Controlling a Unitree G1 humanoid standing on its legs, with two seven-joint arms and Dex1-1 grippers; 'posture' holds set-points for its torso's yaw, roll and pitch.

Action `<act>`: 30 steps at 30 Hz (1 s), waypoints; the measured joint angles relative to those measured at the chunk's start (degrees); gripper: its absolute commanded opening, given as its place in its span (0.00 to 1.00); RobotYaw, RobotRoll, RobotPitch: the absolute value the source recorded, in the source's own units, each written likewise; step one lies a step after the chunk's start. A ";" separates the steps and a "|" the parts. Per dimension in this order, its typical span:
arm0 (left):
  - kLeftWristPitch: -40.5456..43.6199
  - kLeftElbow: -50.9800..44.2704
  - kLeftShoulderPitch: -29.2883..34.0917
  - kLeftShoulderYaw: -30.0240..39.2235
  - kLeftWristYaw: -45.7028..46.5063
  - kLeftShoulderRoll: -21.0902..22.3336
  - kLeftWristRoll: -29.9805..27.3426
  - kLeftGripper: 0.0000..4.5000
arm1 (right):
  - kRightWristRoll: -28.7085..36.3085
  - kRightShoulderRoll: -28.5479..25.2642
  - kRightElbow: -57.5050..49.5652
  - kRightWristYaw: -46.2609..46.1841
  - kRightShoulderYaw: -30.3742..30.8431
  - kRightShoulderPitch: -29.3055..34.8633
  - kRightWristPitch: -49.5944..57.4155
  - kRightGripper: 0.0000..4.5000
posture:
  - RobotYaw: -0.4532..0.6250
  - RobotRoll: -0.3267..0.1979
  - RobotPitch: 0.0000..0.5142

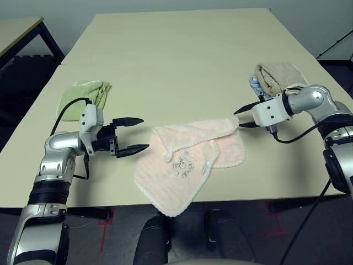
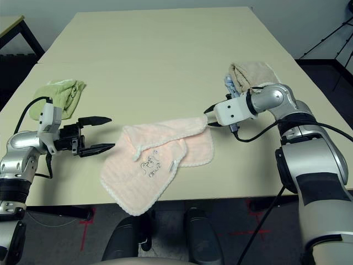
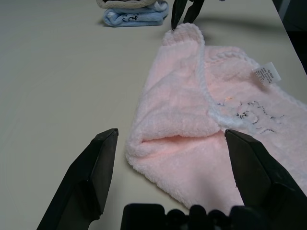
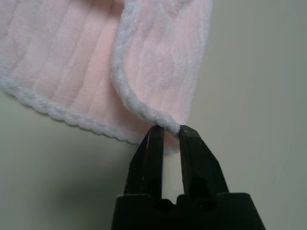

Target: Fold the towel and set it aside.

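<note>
The pink towel (image 1: 190, 160) lies partly folded near the table's (image 1: 176, 61) front edge, between the two grippers. One corner hangs a little over the edge toward the robot, and a small dark embroidered motif (image 1: 183, 167) shows on its upper face, with a white scalloped border running round it and a white label (image 3: 266, 74) beside the motif.

The left gripper (image 1: 132, 134) hovers just beside the towel's left edge, pointing toward it, its two black fingers spread wide and holding nothing; the rolled fold of the towel sits just ahead of them, apart from both fingertips.

The right gripper (image 4: 168, 134) is at the towel's far right corner, its fingers pinched together on the white trim of that corner, so it grasps the towel there. The folded-over layer runs away from its tips across the lower layer.

Farther out, behind the left gripper, a light green towel (image 1: 85, 95) sits bunched on the table. Behind the right gripper lies a beige towel (image 1: 278, 76) stacked with a blue one (image 3: 134, 16).
</note>
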 measured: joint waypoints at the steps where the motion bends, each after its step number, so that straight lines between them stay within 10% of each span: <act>1: -0.02 0.12 0.07 0.00 0.00 -0.02 0.02 1.00 | 0.32 0.06 0.00 0.69 -0.01 0.00 -0.31 0.01 | 0.39 0.62 0.24; 30: 3.93 0.30 -0.68 0.79 7.59 -4.65 -1.02 1.00 | 18.80 5.65 -0.16 -0.58 -17.56 -0.46 19.39 0.01 | 0.39 0.62 0.21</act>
